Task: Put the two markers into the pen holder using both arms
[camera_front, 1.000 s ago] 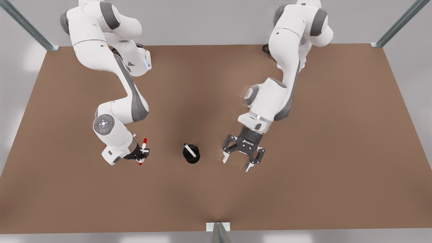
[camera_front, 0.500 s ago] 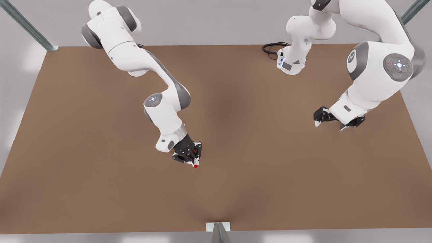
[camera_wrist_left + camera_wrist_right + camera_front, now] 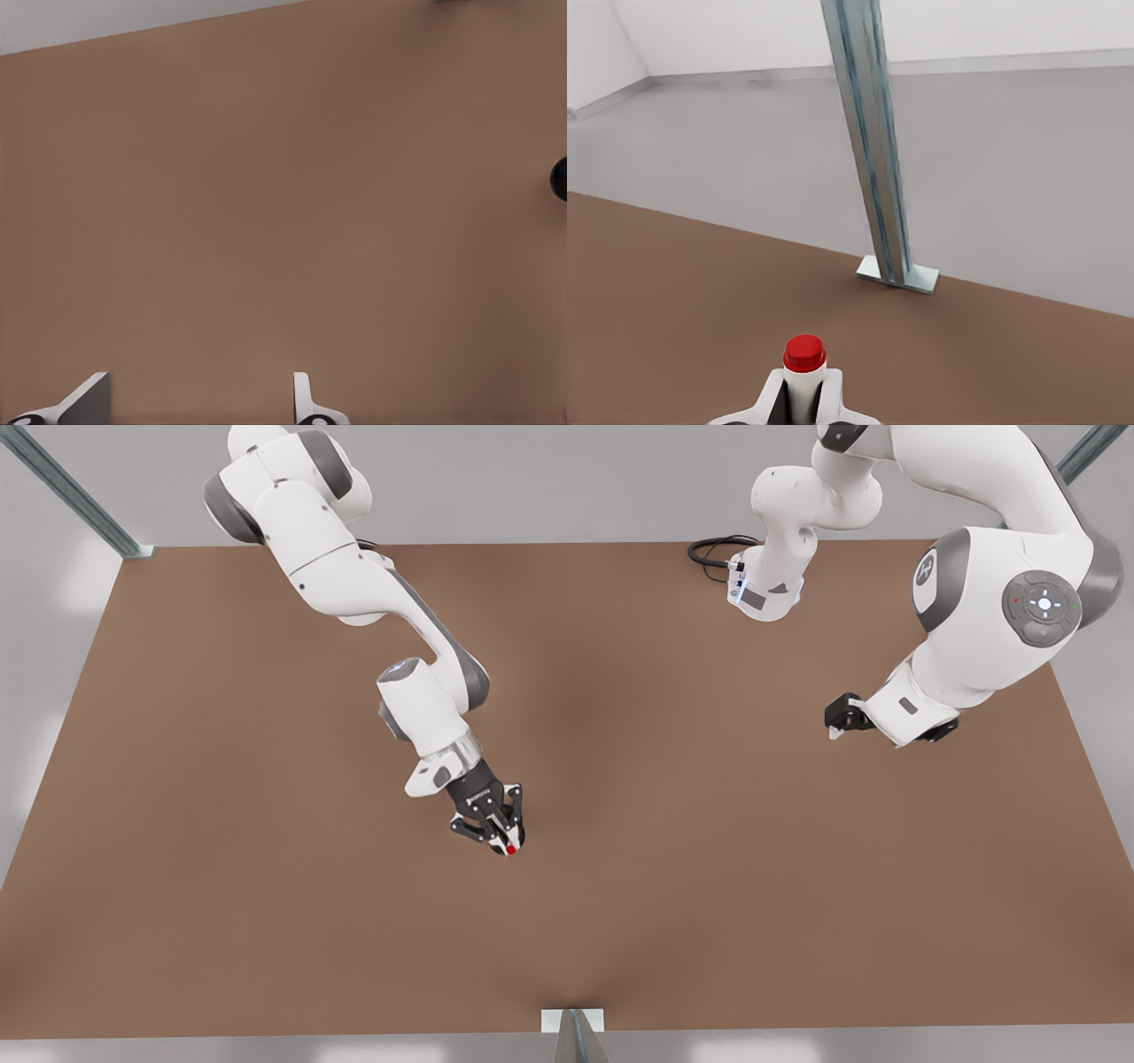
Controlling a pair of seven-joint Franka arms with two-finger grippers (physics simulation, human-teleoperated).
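Brown bench [image 3: 266, 921]: right end effector [image 3: 503, 834] pinches the red marker [image 3: 804, 372]; left end effector [image 3: 199, 403], gaping empty, idles. With the holder hidden under it, a blind drop could miss.

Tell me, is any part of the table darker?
Yes: in the front view a soft dark patch runs down the middle of the table, beside the right gripper; in the right wrist view the red marker looks evenly lit.
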